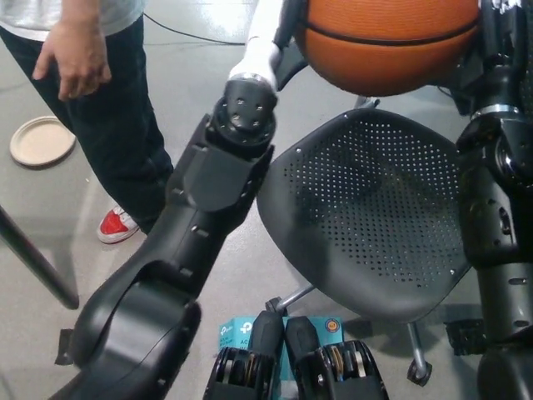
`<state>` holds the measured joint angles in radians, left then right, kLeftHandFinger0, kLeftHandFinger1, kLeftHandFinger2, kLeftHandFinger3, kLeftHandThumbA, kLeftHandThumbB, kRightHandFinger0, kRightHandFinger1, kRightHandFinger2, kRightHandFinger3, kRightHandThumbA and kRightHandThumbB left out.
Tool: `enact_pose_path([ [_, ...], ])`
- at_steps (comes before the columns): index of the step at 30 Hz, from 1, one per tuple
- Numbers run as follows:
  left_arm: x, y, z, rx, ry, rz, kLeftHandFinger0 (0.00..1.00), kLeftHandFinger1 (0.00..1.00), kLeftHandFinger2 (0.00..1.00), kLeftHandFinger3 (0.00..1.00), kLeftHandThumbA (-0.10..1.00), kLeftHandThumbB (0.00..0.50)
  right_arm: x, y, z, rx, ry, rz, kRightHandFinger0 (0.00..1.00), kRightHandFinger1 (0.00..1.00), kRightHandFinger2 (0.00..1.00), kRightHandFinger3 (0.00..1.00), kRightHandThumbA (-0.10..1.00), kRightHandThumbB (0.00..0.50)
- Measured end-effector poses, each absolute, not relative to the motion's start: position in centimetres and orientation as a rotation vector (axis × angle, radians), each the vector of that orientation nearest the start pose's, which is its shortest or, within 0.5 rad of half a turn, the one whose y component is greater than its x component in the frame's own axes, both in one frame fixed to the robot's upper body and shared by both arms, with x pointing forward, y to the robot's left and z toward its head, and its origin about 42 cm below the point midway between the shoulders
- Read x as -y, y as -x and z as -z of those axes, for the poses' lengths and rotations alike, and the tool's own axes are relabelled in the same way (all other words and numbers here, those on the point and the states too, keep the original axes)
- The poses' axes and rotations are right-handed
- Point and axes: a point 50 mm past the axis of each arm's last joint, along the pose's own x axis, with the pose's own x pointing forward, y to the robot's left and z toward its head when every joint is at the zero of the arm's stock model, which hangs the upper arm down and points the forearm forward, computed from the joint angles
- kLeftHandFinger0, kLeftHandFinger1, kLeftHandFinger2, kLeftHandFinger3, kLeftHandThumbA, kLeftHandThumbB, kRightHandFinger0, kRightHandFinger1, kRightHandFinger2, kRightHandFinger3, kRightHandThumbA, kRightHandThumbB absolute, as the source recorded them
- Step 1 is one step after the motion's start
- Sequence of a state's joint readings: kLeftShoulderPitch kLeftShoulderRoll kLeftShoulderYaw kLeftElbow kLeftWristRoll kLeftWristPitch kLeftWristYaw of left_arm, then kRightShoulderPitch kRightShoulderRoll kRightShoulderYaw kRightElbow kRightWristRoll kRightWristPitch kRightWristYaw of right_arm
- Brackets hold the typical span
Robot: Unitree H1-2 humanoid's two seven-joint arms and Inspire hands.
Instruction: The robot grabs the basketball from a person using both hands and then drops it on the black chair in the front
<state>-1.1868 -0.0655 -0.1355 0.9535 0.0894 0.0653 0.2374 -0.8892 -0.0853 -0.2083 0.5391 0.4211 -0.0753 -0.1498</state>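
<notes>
Both hands had the basketball [387, 42] squeezed between them, left hand [271, 33] and right hand [495, 33] on opposite sides, and you had it hovering right above the black chair [375, 225] seat, person's hand [77, 58] well clear

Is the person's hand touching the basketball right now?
Apart. The head view shows the person's hand hanging at the picture's upper left, with bare floor and the robot's left arm between it and the basketball.

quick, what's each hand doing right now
Left hand: pressed against the basketball, holding it from its side.
Right hand: pressed on the ball's other side, holding it above the black chair.
</notes>
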Motion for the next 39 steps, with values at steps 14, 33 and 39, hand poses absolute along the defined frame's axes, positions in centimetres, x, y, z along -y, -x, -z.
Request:
enact_pose_path([
  [14,-2.0,-55.5,-28.2,-0.005,-0.35,0.136,1.0,1.0,1.0,1.0,1.0,0.223,23.1,-53.5,-24.8,0.12,-0.573,0.163,1.0,1.0,1.0,1.0,1.0,0.158],
  [33,-3.3,-54.3,-22.7,-0.153,-0.461,0.164,1.0,1.0,1.0,1.0,1.0,0.18,22.4,-52.7,-16.8,-0.115,-0.686,0.146,1.0,1.0,1.0,1.0,1.0,0.218],
  [39,-3.4,-54.2,-22.4,-0.17,-0.465,0.177,1.0,1.0,1.0,1.0,1.0,0.194,22.6,-52.5,-16.0,-0.122,-0.68,0.145,1.0,1.0,1.0,1.0,1.0,0.247],
])
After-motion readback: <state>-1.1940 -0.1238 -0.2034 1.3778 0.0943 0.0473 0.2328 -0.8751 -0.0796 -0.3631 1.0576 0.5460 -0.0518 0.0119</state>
